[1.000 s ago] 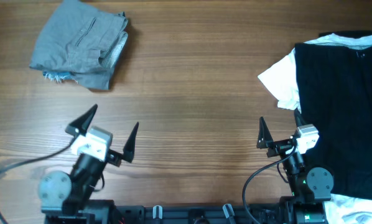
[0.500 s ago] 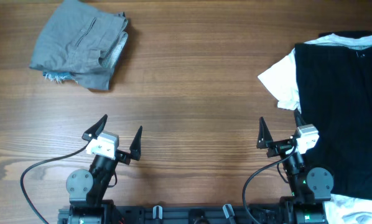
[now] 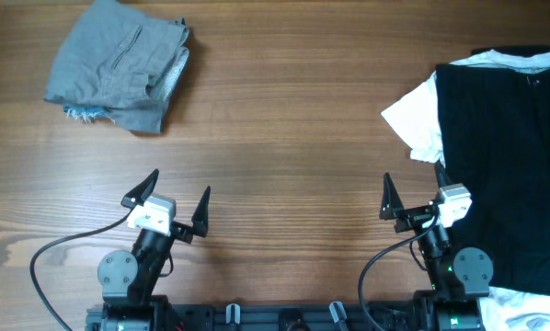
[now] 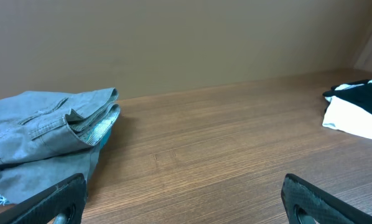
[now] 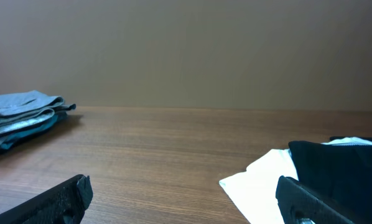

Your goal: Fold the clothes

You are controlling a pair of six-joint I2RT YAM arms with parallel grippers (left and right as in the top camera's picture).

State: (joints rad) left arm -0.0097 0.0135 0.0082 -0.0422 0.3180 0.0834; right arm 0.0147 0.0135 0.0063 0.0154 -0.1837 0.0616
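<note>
On one brown wooden table [image 3: 284, 138]: one folded pair of mid-grey woven shorts [image 3: 119, 60], one frayed light-blue denim piece [image 3: 84, 114], one black garment [image 3: 505, 156], white cloth [image 3: 413, 115] of unclear number, and two black two-finger grippers, the left gripper [image 3: 179, 182] and the right gripper [image 3: 412, 175].

I read table [image 3: 284, 138] as brown wood, matt, fine grain. Grey shorts [image 3: 119, 64], far ahead of left gripper [image 3: 179, 182]: woven cloth, matt, creased. Black garment [image 3: 509, 156] beside right gripper [image 3: 412, 175]: smooth matt cloth.

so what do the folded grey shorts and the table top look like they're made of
Grey shorts: probably woven cotton-type cloth, matte, judging by soft folds, stitched seams and a slit pocket. Table: wood or a wood-look laminate, cannot tell which; brown grain lines, slight satin sheen.
</note>
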